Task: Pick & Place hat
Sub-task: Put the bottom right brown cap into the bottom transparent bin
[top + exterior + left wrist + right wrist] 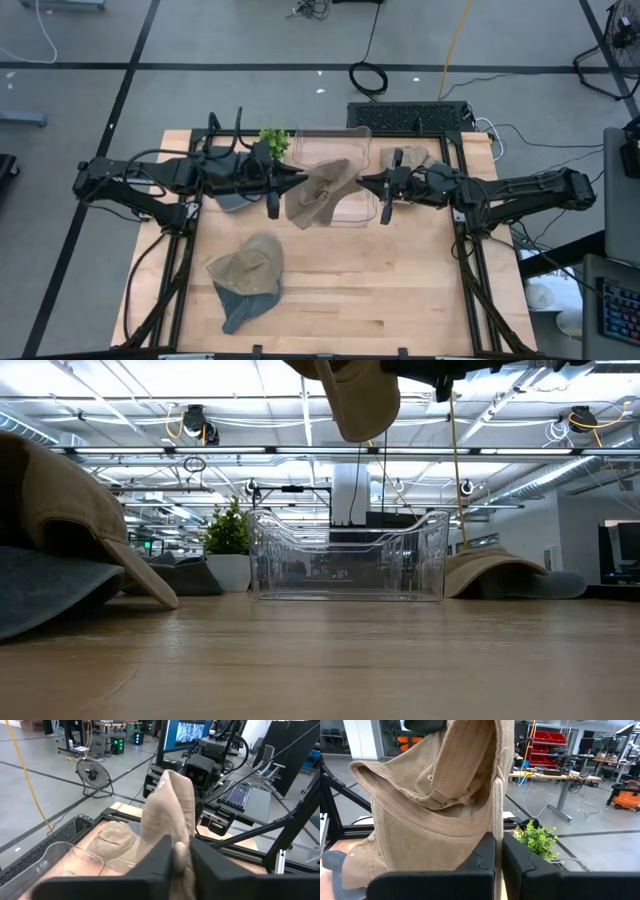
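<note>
From the high view I have both arms meeting over the clear plastic bin (340,170) at about twelve o'clock on the table (400,300). The tan hat (320,192) hangs between them, over the bin's near wall. The left gripper (272,190) pinches its nine o'clock edge and the right gripper (384,190) its three o'clock edge. A small potted plant (274,140) stands at eleven o'clock, a second hat (403,157) lies at one o'clock beyond the bin, and a stack of hats (248,278) waits at seven o'clock.

The low view shows the tan hat (360,395) lifted clear, dangling above the bin (348,556), not touching it.

In the left wrist view my left fingers (160,857) are clenched on a fold of the hat's fabric (167,815), with the right arm's wrist just behind.

In the right wrist view the right fingers (485,857) are clamped shut on the hat (430,805), seemingly along its edge.

I judge this a hand-over from the right gripper to the left, with the hat held two-handed above the bin. Next, I would open the right gripper and let go of the hat while the left gripper keeps it up.
</note>
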You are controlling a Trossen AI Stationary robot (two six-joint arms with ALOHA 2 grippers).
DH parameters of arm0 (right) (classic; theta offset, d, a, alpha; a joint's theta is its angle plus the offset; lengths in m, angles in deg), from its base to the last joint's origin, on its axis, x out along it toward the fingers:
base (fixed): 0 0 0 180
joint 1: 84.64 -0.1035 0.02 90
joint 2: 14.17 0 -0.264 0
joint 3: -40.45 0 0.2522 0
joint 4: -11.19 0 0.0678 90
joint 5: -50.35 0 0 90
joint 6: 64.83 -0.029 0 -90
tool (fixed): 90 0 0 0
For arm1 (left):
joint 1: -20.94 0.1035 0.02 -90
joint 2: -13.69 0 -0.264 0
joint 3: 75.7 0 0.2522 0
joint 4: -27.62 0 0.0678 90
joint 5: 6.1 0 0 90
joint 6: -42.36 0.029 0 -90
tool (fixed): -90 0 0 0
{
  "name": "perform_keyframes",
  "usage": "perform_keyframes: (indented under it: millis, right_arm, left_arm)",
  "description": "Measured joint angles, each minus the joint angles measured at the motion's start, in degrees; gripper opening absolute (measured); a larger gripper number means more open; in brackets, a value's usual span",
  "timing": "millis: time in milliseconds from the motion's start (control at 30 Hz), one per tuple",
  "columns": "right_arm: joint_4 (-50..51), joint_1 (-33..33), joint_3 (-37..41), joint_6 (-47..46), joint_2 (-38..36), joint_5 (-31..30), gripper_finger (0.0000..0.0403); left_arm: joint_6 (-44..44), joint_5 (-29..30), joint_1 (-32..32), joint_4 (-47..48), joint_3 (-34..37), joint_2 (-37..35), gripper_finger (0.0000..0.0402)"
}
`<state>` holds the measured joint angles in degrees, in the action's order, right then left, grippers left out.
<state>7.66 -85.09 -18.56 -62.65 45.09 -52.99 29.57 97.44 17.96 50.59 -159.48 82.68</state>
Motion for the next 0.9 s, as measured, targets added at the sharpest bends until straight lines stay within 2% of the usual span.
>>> perform_keyframes:
  millis: [33, 167, 433, 633, 900]
  right_arm:
    - [0.0, 0.0, 0.0, 0.0, 0.0, 0.0, 0.0000]
    - [0.0, 0.0, 0.0, 0.0, 0.0, 0.0, 0.0000]
    - [-1.1, 0.0, 0.0, 0.0, 0.0, -0.1, 0.0014]
    - [0.2, 0.0, 0.0, -0.8, -0.7, -0.1, 0.0085]
    - [4.9, -0.1, 0.0, -5.5, -3.9, 1.4, 0.0198]
  left_arm:
    - [0.1, -0.1, 0.0, 0.0, 0.0, 0.0, 0.0025]
    - [0.8, -0.5, 0.0, 0.4, 0.0, -0.2, 0.0029]
    - [11.3, -0.4, 0.0, 2.3, 0.0, -0.3, 0.0027]
    - [25.0, 0.1, -1.4, 1.5, 0.0, -0.3, 0.0027]
    - [50.5, 2.0, -3.7, -0.3, 0.0, -0.3, 0.0027]
